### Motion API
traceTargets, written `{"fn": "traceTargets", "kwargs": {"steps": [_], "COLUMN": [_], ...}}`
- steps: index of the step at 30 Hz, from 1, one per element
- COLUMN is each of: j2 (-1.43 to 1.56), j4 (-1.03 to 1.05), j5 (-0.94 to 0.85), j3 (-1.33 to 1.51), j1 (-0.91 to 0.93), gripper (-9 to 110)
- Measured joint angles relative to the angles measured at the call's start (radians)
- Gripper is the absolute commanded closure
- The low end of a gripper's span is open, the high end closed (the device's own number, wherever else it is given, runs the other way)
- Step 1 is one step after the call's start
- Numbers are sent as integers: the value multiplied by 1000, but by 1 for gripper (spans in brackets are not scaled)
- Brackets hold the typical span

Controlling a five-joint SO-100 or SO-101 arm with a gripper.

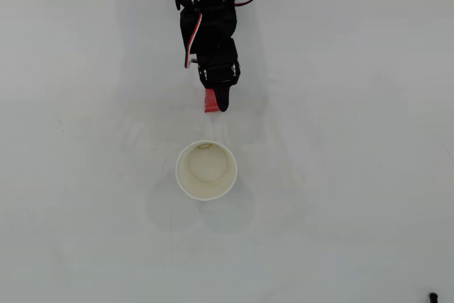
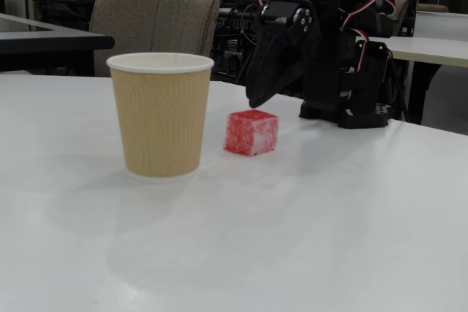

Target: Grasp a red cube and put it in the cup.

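Observation:
The red cube rests on the white table to the right of the cup in the fixed view. From the side the cup is tan and ribbed with a white rim. It stands upright and empty. In the overhead view the cup is a white circle below the cube, which the arm partly hides. My black gripper hangs just above and behind the cube, pointing down. Its jaws look shut and hold nothing. In the overhead view the gripper lies at the cube's right edge.
The arm's base stands behind the cube on the white table. A chair and other desks stand beyond the far edge. A small dark thing sits at the lower right corner in the overhead view.

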Motion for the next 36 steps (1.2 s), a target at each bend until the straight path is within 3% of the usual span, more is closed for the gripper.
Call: {"fn": "traceTargets", "kwargs": {"steps": [28, 36], "j2": [0, 0], "j4": [2, -126], "j5": [0, -187], "j3": [0, 0], "j1": [-14, 32], "gripper": [100, 101]}}
